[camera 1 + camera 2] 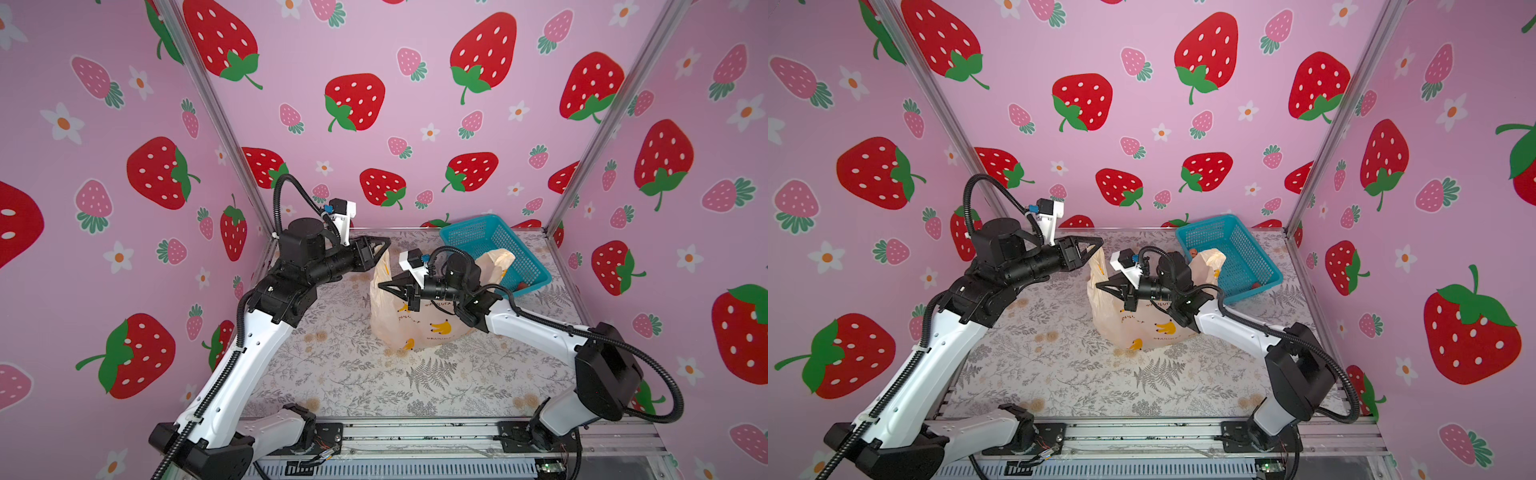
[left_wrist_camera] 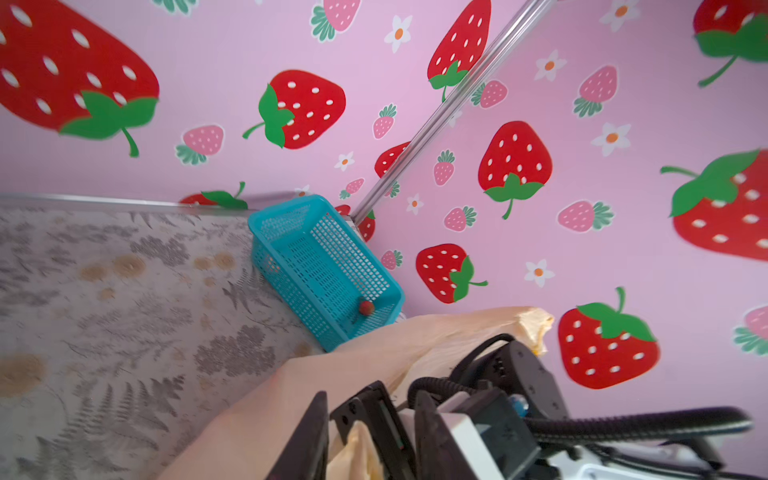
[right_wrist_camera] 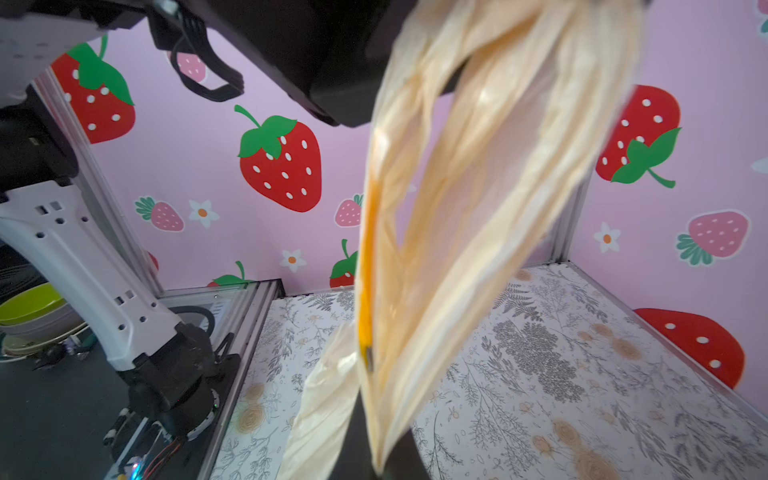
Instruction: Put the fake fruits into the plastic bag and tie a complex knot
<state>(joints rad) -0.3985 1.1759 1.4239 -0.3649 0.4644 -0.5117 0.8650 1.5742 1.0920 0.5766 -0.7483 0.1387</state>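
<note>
Your right pincer [image 1: 380,286] is clamped on the bag [image 1: 415,328], which stands mid bench [image 1: 353,374]. Your left pincer [image 1: 387,241] is narrowly parted at the bag's far handle. One strawberry [image 2: 366,307] lies in the far-right basket [image 1: 465,239].

plastic bag [image 1: 415,328] standing mid-table, blue basket [image 1: 469,237] filling far right corner, near tabletop [image 1: 353,374] open

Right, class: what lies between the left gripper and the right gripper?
A handle loop of the plastic bag: it runs from the right gripper to the left gripper, clearest in the right wrist view.
</note>
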